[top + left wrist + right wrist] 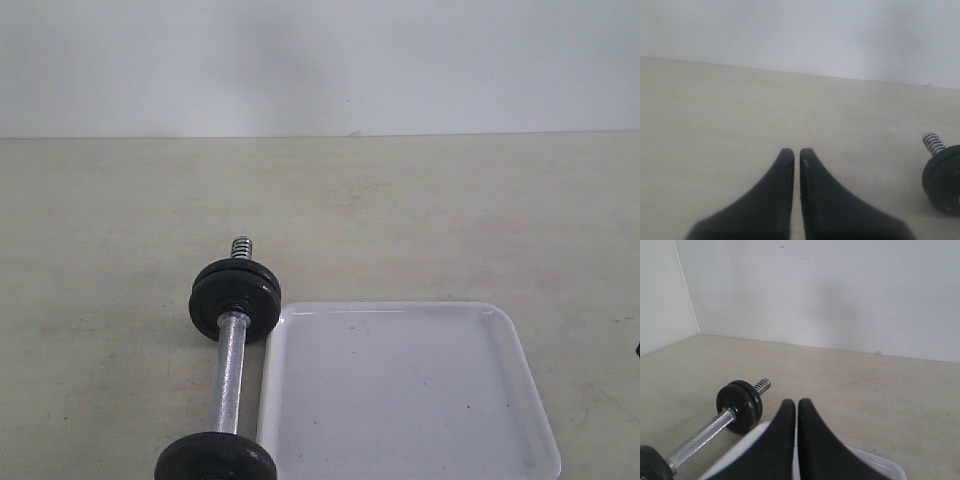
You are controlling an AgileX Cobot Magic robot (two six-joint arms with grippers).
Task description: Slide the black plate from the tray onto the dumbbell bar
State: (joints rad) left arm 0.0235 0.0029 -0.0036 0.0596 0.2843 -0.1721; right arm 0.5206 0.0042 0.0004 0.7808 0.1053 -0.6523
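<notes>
Left gripper (796, 152): two black tapered fingers (775, 200) clenched, only a hairline slit between the tips, nothing held. It hangs well above the beige matte tabletop (740, 125). Ahead and off to one side, well apart: the threaded tip and far-end discs (942, 180) of the short chrome dumbbell bar (933, 142).

Right gripper (796, 404): same black fingers (815, 445), pinched together, nothing held. Directly below the fingertips is the white square shallow plastic tray (737, 455), its floor showing only a few dark specks. Just beside the tray lies the dumbbell bar (700, 436), flat on the table.

Exterior view: bar (229, 370) alongside the tray (520, 380), far-end discs touching its corner. The round flat black plate (236, 290) is threaded on that far end, face to face with a second disc; cannot tell which is which. Another black disc (215, 458) on the near end
</notes>
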